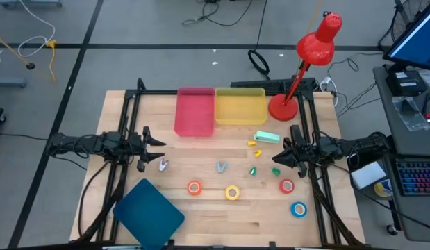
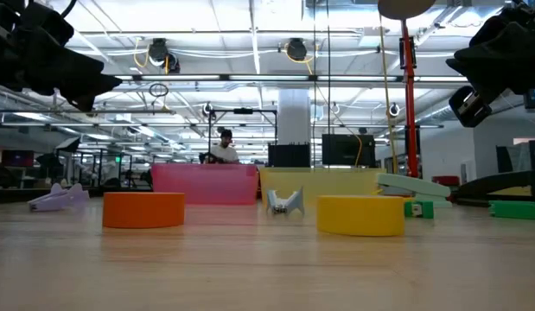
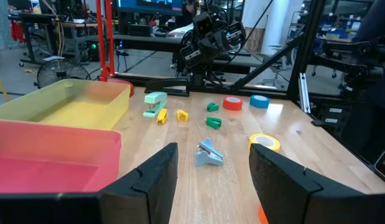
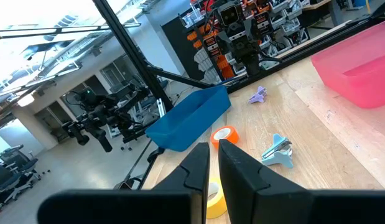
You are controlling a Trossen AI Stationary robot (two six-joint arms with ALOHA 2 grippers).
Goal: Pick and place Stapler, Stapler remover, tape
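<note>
Four tape rolls lie flat toward the near side of the table: orange, yellow, red and blue. A mint-green stapler rests near the yellow bin. Small staple removers are scattered about: lavender, blue-grey, yellow and green. My left gripper hovers open above the table's left side, beside the lavender remover. My right gripper hovers shut on the right side, near the green removers. In the left wrist view the blue-grey remover lies ahead of the open fingers.
A pink bin and a yellow bin stand side by side at the far edge. A blue bin sits at the near left corner. A red desk lamp stands at the far right corner. A person shows far off in the room.
</note>
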